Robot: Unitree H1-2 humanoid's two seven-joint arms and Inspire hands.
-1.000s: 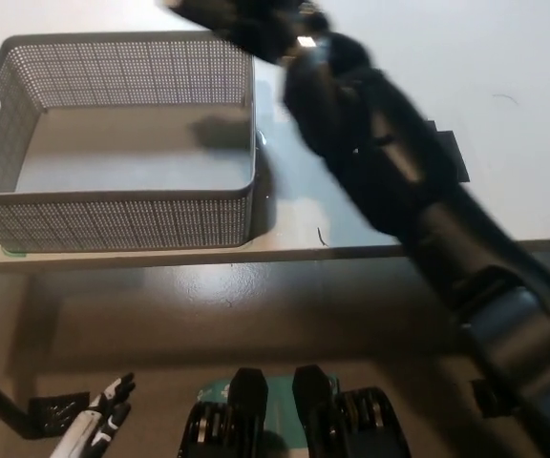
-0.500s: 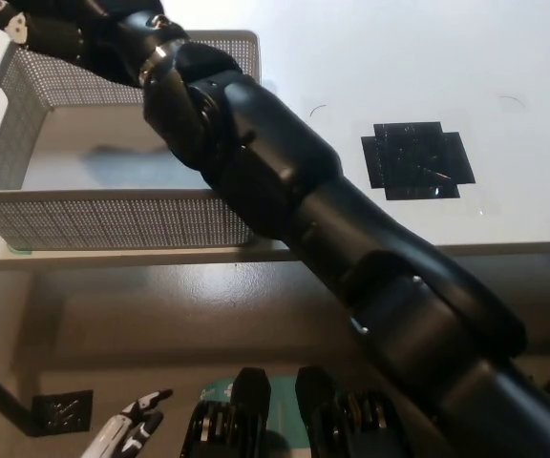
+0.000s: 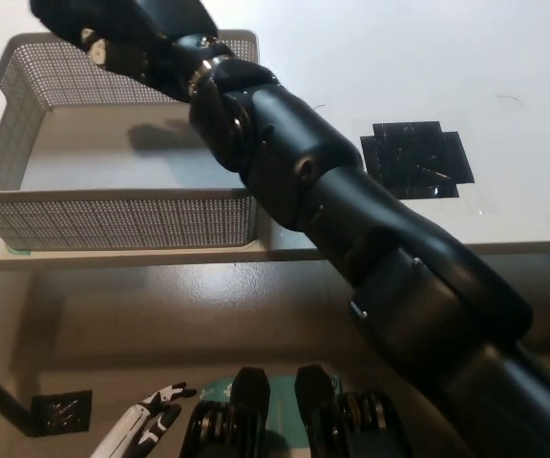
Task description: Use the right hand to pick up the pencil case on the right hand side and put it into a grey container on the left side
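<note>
The black right robot hand (image 3: 127, 33) hovered over the grey perforated plastic container (image 3: 113, 221) on the white worktop (image 3: 399, 57), its grip indiscernible; the white left robot hand (image 3: 146, 429) hung low, fingers apart.

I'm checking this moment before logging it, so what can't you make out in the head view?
- Pencil case: none can be made out; the black right hand is dark, blurred and cut by the top edge, so its grip is unclear.
- Grey perforated plastic basket: its right side sits partly behind the black arm.
- White left hand: cut off by the bottom edge.
- Black cross-shaped tape mark on the white table: surface detail too small.
</note>
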